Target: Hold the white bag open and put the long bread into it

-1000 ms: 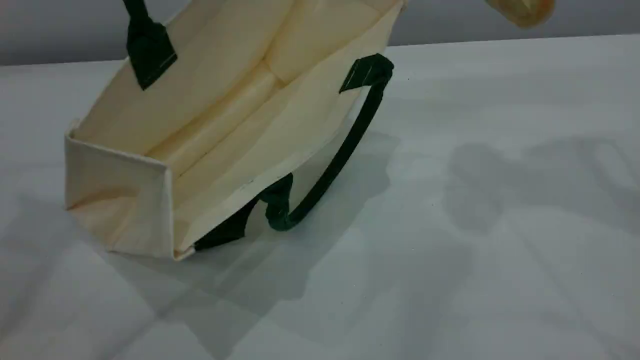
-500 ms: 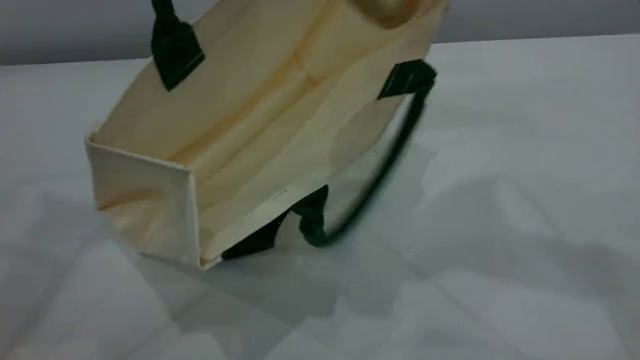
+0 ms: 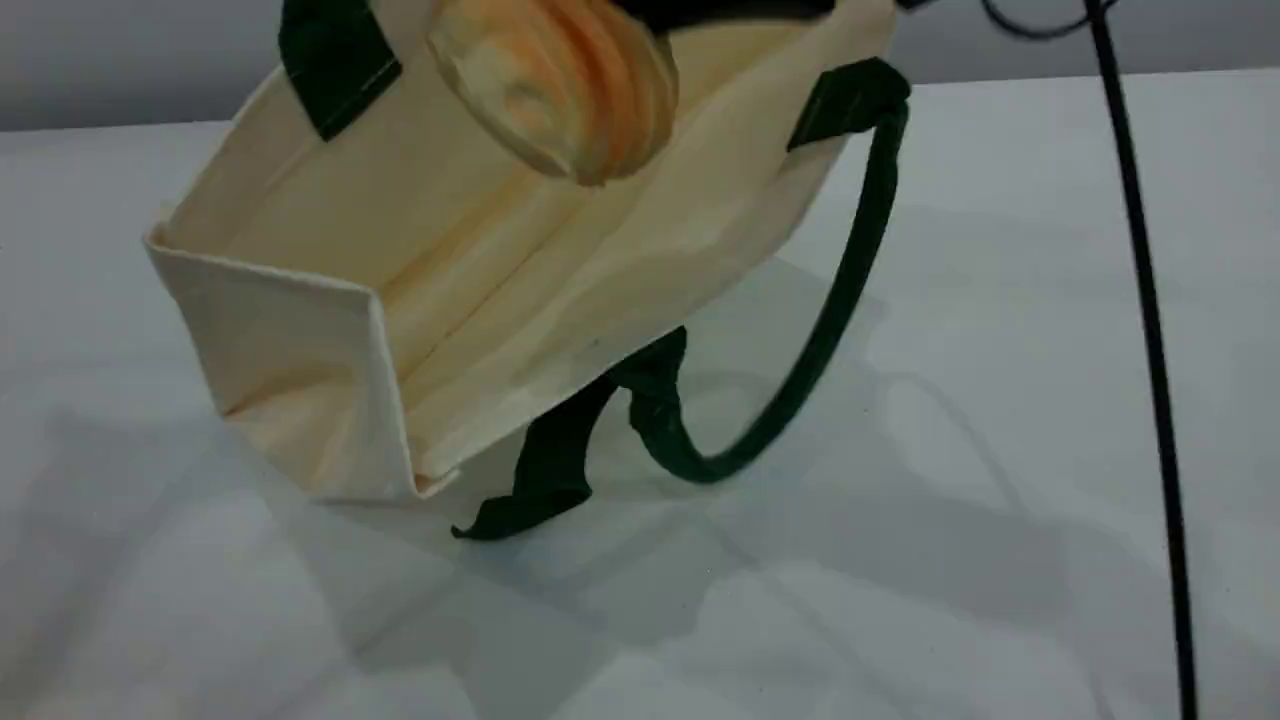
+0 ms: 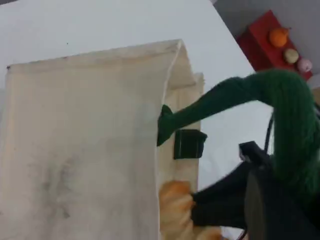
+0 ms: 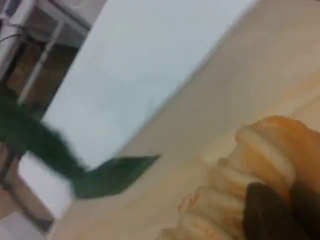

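Note:
The white bag (image 3: 560, 290) lies tilted, its open mouth facing the scene camera. Its far green handle (image 3: 335, 60) is pulled up out of frame. In the left wrist view that handle (image 4: 280, 100) runs thick and taut at my left gripper (image 4: 272, 205), which is shut on it. The long bread (image 3: 560, 90), golden-orange and ridged, hangs inside the bag's mouth near the far wall. My right gripper (image 5: 272, 212) is shut on the long bread (image 5: 255, 170); only a dark part of it (image 3: 720, 10) shows at the scene view's top edge. The near handle (image 3: 850, 300) loops down to the table.
A black cable (image 3: 1150, 350) hangs down the right side of the scene. Beyond the table, the left wrist view shows a red box (image 4: 270, 40) holding small fruits. White table (image 3: 1000, 550) surrounds the bag.
The bread has come from the top right, leftward and down into the bag's mouth. The bag has shifted and tilted, its near handle has swung out, and the black cable has entered the view.

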Tool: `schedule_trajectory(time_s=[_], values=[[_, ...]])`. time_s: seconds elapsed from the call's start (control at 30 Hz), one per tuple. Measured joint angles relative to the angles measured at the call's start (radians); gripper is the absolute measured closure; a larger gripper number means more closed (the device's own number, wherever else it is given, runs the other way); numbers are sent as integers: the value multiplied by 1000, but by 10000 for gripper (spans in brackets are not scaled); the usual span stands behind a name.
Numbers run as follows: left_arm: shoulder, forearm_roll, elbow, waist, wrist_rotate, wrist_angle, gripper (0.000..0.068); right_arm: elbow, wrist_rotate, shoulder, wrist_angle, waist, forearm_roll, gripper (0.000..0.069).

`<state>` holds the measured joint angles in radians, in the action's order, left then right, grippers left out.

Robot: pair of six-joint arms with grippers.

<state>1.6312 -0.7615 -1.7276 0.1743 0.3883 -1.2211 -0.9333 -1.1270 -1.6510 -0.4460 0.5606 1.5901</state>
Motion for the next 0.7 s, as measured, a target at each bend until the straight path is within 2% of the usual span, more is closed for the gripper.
schedule_trajectory(time_s=[0.13, 0.3, 0.7], values=[[0, 0, 0, 0, 0, 0, 601, -1, -72, -56, 54, -1, 100, 645], [1, 0, 0, 0, 0, 0, 601, -20, -190, -111, 21, -1, 157, 645], [1, -2, 0, 0, 0, 0, 601, -143, -186, -189, 28, -1, 157, 645]])
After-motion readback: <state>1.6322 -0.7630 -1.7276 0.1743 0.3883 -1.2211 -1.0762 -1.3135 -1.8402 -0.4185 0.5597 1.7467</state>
